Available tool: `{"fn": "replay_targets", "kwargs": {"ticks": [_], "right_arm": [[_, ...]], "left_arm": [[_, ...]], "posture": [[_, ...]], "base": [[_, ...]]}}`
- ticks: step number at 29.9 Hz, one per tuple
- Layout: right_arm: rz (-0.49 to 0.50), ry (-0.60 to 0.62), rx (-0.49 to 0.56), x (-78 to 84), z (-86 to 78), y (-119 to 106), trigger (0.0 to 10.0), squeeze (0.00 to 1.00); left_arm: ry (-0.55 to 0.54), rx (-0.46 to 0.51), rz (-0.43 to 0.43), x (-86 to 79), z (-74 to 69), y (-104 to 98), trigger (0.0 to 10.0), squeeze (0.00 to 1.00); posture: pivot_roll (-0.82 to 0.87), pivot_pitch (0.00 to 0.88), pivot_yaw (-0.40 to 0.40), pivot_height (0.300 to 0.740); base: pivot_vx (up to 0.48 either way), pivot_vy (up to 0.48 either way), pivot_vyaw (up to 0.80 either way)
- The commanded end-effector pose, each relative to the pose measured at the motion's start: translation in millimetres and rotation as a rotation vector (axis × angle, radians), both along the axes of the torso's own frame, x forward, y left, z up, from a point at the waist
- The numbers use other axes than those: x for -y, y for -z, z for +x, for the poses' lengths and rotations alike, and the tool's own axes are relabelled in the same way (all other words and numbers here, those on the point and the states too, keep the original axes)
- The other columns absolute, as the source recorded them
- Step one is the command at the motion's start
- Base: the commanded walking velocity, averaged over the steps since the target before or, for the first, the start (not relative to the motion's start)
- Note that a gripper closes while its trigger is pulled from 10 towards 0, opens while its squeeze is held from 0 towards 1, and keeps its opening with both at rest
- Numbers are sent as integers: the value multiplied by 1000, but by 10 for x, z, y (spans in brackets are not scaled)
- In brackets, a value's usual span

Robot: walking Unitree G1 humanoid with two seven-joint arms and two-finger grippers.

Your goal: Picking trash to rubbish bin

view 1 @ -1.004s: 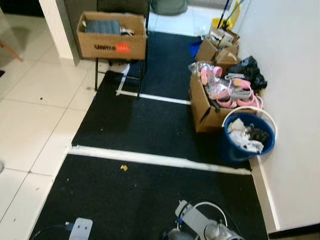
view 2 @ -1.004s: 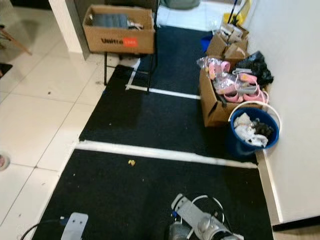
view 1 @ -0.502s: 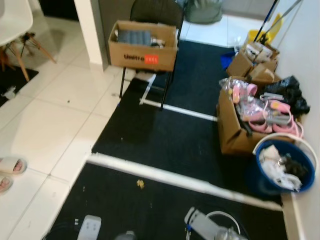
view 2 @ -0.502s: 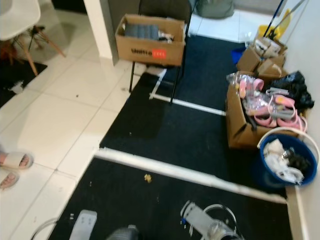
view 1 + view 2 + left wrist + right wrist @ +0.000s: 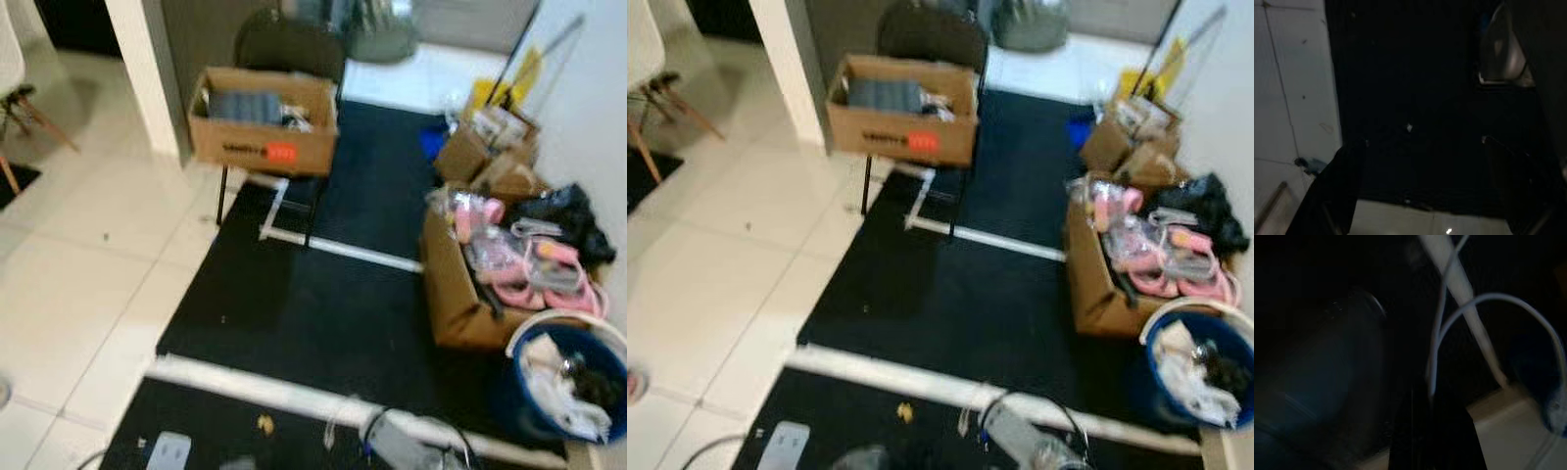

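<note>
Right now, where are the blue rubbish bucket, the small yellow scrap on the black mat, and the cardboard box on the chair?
Blue round plastic rubbish bucket (image 5: 1164, 345): right eye view, left part of its rim.
Small yellow scrap of trash (image 5: 905, 413): right eye view, its middle.
Brown cardboard box on the black chair (image 5: 901, 139): right eye view, front wall.

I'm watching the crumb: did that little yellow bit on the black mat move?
No. The yellow bit lies just below the white strip, as before; the camera moved.
</note>
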State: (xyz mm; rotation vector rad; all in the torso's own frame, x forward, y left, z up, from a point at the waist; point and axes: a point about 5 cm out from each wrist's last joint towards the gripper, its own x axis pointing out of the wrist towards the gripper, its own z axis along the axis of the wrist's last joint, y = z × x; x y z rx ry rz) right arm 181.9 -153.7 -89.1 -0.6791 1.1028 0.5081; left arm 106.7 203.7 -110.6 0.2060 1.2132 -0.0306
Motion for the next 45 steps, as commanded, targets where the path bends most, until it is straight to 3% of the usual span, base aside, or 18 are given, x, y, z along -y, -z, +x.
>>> {"fn": "replay_targets", "kwargs": {"ticks": [1,3,4,5,6,7,8,10,11,13,14,16,19,24,26,36,40,45], "right_arm": [[37,147,51,89,-61,24,10000,0],[84,222,105,79,-40,11,10000,0],[128,258,173,128,175,-101,10000,0],[128,258,173,128,175,-101,10000,0],[154,273,217,165,330,-192,10000,0],[194,254,336,212,654,-416,10000,0],[194,254,336,212,654,-416,10000,0],[225,223,435,166,1038,-719,10000,0],[225,223,435,166,1038,-719,10000,0],[290,204,514,72,1316,-990,10000,0],[290,204,514,72,1316,-990,10000,0],[385,159,635,-90,1587,-1328,10000,0],[509,121,756,-287,1820,-1708,10000,0],[593,61,825,-489,1951,-1996,10000,0],[617,-5,848,-672,1982,-2117,10000,0],[691,-104,848,-990,1938,-2188,10000,0],[1121,107,849,-1044,2019,-2510,10000,0],[1253,180,857,-1004,2078,-2674,10000,0]], "left_arm": [[31,-20,-38,132,-34,28,10000,0],[32,-19,-37,129,-33,27,10000,0],[34,-20,-36,129,-33,27,10000,0],[34,-20,-36,129,-33,27,10000,0],[35,-20,-36,128,-32,27,10000,0],[35,-19,-35,127,-29,26,10000,0],[35,-19,-35,127,-29,26,10000,0],[35,-18,-36,126,-26,25,10000,0],[35,-18,-36,126,-26,25,10000,0],[34,-17,-37,126,-23,24,10000,0],[34,-17,-37,126,-23,24,10000,0],[34,-16,-38,125,-21,23,10000,0],[35,-17,-39,121,-20,23,10000,0],[35,-18,-39,117,-20,22,10000,0],[35,-18,-36,113,-22,22,10000,0],[37,-18,-33,106,-26,22,10000,0],[41,-21,-31,98,-30,22,10000,0],[44,-21,-29,97,-29,22,10000,0]], "posture": [[113,120,-46,740],[113,120,-46,740],[113,120,-46,740],[113,120,-46,740],[106,122,-42,740],[106,122,-42,740],[106,122,-42,740],[104,121,-46,740],[104,121,-46,740],[104,121,-46,740],[104,121,-46,740],[103,122,-48,740],[106,123,-46,740],[108,123,-45,740],[112,124,-45,740],[118,126,-44,740],[118,128,-38,740],[118,128,-38,740]], "base": [[480,0,0],[480,0,0],[480,0,0],[480,0,0],[480,0,0],[480,0,0],[480,0,0],[480,0,0],[480,0,0],[480,0,0],[480,0,0],[480,0,0],[480,0,0],[480,0,0],[480,0,0],[480,0,0],[480,0,0],[480,0,0]]}}
